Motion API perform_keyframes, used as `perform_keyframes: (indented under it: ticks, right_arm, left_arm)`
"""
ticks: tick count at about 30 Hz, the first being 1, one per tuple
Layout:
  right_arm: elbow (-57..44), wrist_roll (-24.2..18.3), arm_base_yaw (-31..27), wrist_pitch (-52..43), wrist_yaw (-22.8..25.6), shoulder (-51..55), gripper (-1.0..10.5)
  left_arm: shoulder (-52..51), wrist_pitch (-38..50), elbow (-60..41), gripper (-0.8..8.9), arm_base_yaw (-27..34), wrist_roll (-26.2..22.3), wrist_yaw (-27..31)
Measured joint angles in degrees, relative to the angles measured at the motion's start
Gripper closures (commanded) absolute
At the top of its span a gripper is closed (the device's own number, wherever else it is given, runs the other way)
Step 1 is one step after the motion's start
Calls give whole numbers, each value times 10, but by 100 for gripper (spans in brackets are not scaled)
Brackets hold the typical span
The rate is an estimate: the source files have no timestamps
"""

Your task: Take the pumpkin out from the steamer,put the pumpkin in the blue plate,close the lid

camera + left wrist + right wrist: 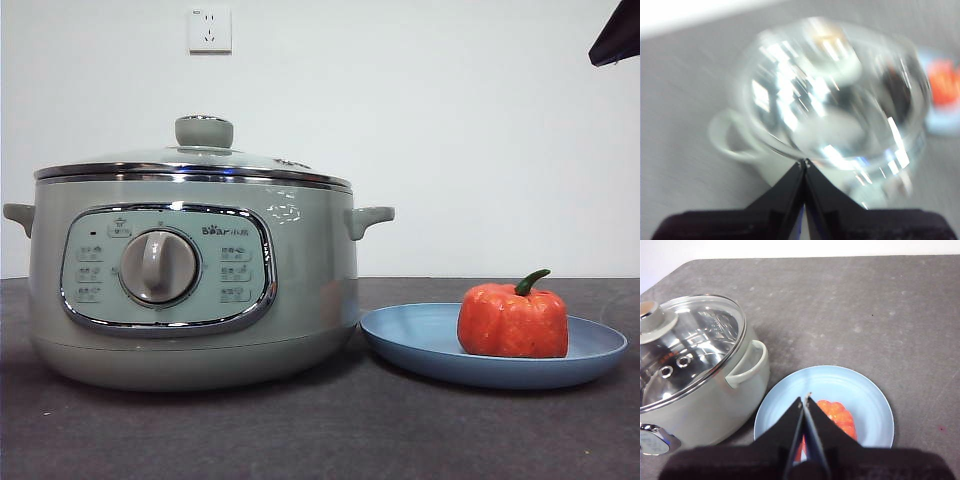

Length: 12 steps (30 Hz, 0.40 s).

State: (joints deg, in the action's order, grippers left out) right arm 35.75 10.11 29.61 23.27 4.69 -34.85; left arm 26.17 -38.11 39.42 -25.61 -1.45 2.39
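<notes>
Across the dark grey table [300,440], seen from the front, the steamer [190,280] stands before a white wall with a socket [209,29]; the lid [195,160] sits on it. Just beside the steamer lies the plate [420,345], holding the pumpkin [512,322] upright, stem [531,281] curving up and away from the steamer. A black arm tip [617,35] shows at the top corner.

From the left wrist everything is blurred: the left gripper [805,162], jaws together and empty, is held back from the glass lid [840,100], the pumpkin [945,87] an orange smear beyond.

From the right wrist, the right gripper [805,399], jaws together and empty, hangs above the plate [855,385] and partly hides the pumpkin [837,415]; the steamer [700,405] is cut off at the edge.
</notes>
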Motion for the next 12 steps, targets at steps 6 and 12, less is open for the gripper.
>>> perform_keyframes:
  ticks: [6, 12]
  right_arm:
    - [0, 0, 0, 3, 0, 0, 963]
    - [0, 0, 0, 3, 0, 0, 963]
  left_arm:
    - [-114, 105, -60, 816, 102, 16, -3]
    - [-191, 214, -199, 816, 199, 24, -11]
